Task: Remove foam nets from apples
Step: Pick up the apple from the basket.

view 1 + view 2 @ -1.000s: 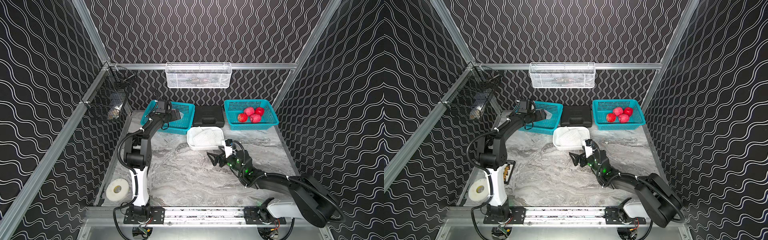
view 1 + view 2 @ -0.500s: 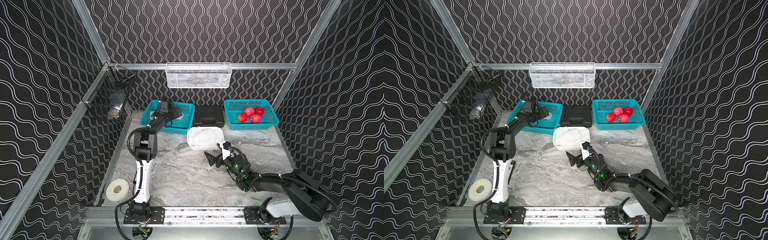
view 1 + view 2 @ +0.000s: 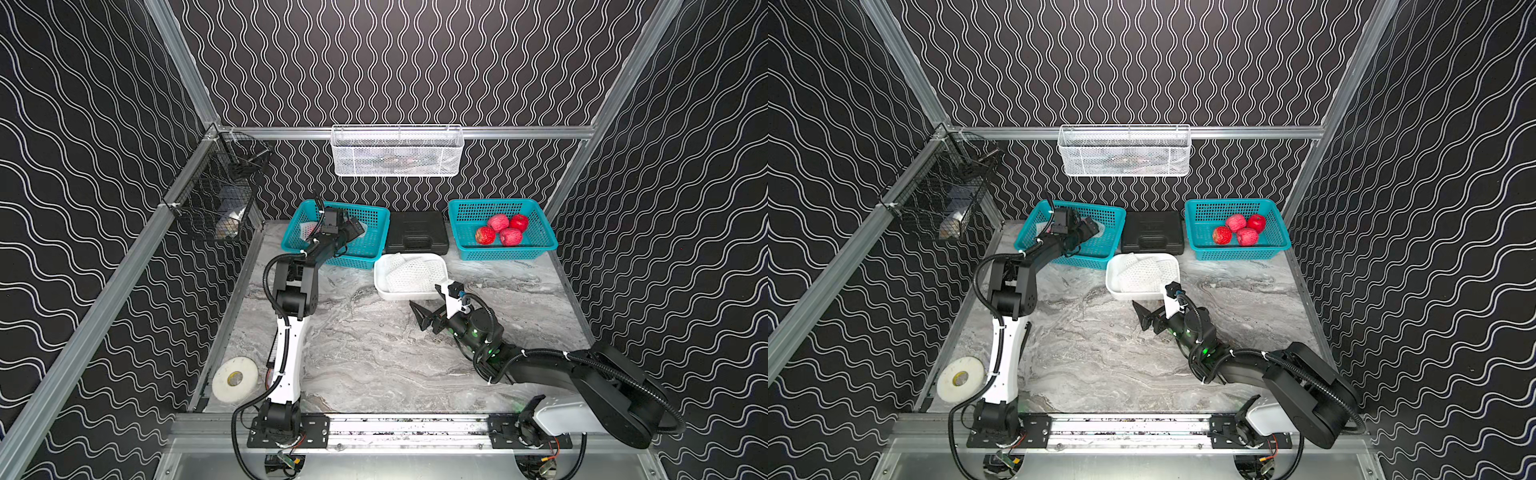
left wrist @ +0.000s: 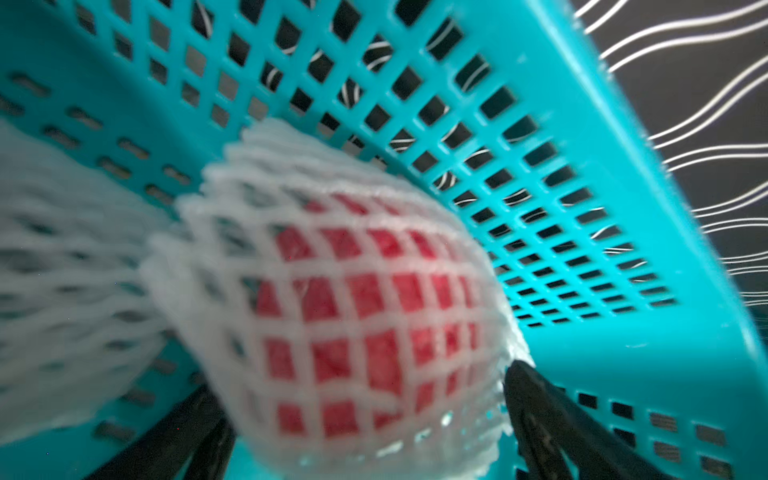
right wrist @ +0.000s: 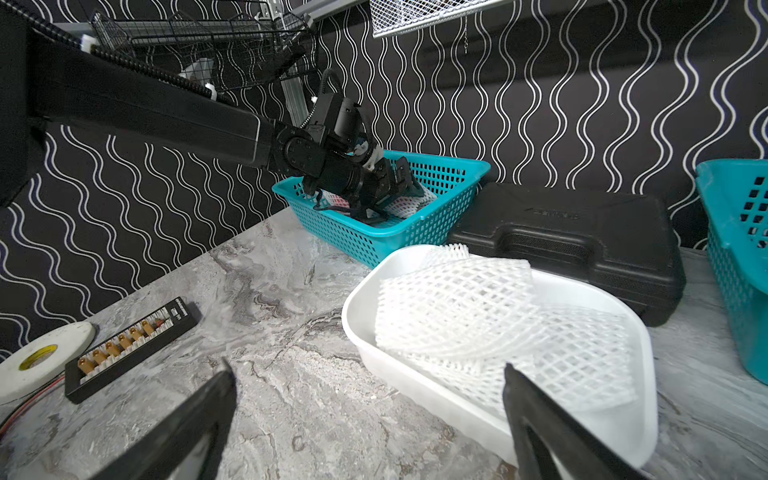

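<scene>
In the left wrist view a red apple in a white foam net (image 4: 353, 299) lies in the left teal basket (image 4: 582, 208), with another foam net (image 4: 62, 270) beside it. My left gripper (image 4: 359, 378) is open, one finger on each side of that netted apple; in a top view the left gripper (image 3: 353, 228) reaches into the basket. Several bare red apples (image 3: 500, 228) lie in the right teal basket (image 3: 507, 253). Empty foam nets (image 5: 478, 316) fill a white tub (image 5: 357, 332). My right gripper (image 5: 368, 368) hangs open and empty over the table by the tub's front corner.
A black case (image 3: 417, 232) sits between the baskets. A tape roll (image 3: 235, 378) and a black terminal strip (image 5: 129, 345) lie at the table's left front. A white wire basket (image 3: 397, 151) hangs on the back wall, a black wire basket (image 3: 216, 195) on the left rail.
The left arm's elbow has swung right and its gripper has pushed a little further into the left basket. The right gripper has risen slightly, still open.
</scene>
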### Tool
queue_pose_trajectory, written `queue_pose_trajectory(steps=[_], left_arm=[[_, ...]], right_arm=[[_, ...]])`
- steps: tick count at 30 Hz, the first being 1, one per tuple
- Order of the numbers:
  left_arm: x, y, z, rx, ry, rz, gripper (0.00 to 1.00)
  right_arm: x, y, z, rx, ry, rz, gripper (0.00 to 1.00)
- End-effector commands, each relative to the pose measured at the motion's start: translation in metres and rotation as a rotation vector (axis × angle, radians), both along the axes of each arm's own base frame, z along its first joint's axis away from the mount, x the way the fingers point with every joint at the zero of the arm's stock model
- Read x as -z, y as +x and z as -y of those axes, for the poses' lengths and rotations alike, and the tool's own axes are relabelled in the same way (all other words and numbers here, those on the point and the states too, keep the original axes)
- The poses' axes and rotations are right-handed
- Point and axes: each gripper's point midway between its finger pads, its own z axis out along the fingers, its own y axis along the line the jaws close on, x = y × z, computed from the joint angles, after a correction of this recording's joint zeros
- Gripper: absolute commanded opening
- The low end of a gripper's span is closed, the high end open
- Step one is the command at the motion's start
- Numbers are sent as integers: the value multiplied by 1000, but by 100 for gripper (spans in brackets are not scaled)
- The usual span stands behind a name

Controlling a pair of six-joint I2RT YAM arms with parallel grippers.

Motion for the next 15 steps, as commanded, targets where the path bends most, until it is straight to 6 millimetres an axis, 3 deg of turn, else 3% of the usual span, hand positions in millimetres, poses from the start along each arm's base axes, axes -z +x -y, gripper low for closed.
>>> queue_pose_trajectory(steps=[1,9,15], left_arm=[[-15,8,0,-29,-48,82,99],[-29,9,4,-29,-114,145,99],[-45,-4,0,-61,-137,188,99]], right_arm=[[-8,0,-2,-5,17,18,100],[-3,3,-5,-11,9,2,100],[-2,6,-4,6,1,3,100]])
